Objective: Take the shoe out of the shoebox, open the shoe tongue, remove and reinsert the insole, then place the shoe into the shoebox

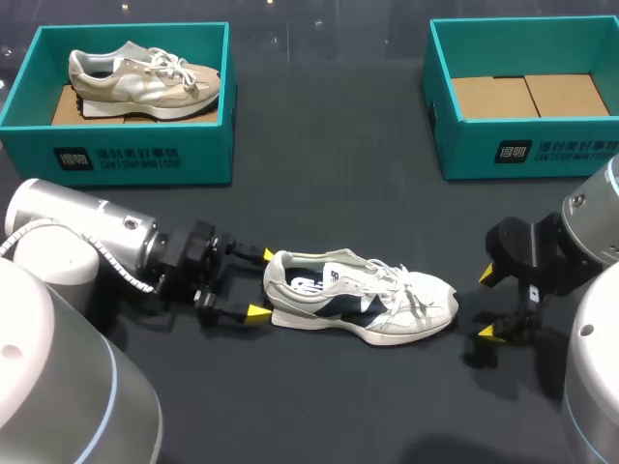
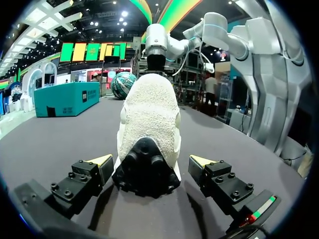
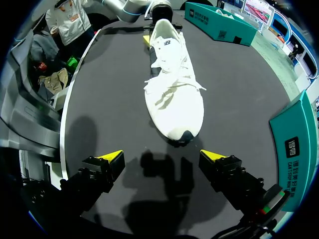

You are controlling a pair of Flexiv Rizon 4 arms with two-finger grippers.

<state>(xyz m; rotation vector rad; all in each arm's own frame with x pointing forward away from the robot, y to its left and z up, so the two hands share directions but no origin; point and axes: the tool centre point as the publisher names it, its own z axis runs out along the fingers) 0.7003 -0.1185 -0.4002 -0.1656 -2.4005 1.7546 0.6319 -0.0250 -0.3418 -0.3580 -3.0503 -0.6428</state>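
Observation:
A white and navy shoe (image 1: 360,307) lies on its sole on the dark table, toe pointing right. My left gripper (image 1: 258,284) is open with its yellow tips on either side of the heel. In the left wrist view the heel (image 2: 149,124) stands between the fingers of the left gripper (image 2: 152,162), with a gap on each side. My right gripper (image 1: 488,304) is open just right of the toe and apart from it. In the right wrist view the shoe (image 3: 174,94) lies ahead of the open right gripper (image 3: 162,155), toe nearest.
A teal shoebox (image 1: 126,159) at the back left holds a beige shoe (image 1: 145,77). A second teal shoebox (image 1: 527,145) at the back right shows only its cardboard floor; its wall (image 3: 299,144) is beside the right gripper.

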